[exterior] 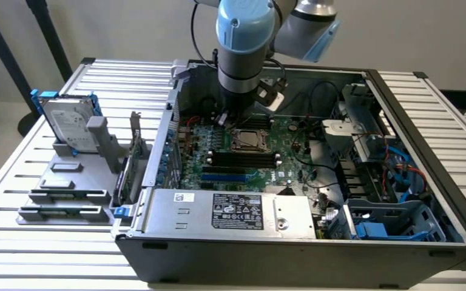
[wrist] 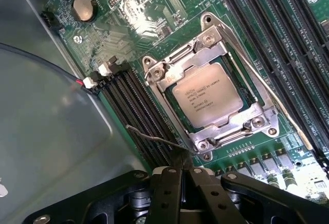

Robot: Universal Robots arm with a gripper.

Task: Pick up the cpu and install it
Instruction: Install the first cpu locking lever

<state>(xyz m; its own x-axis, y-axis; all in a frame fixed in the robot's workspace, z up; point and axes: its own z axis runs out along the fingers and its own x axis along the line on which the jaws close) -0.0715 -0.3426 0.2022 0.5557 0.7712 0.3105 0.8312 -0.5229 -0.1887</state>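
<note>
The arm (exterior: pixel 245 54) reaches straight down into the case (exterior: pixel 298 257); its pincer (wrist: pixel 181 170), fingers together, hangs beside the cpu (wrist: pixel 205 94) in its socket (wrist: pixel 208 39).

Only 'Intel Xeon' on the cpu can be read for certain. The cpu (wrist: pixel 207 94) bears several lines of fine dark print on its silvery top, otherwise too small to make out. In the exterior view, lower middle of the frame, the power supply box (exterior: pixel 168 213) carries a dark label (exterior: pixel 241 211) with white marks and a white barcode sticker (exterior: pixel 184 197), both illegible.
</note>
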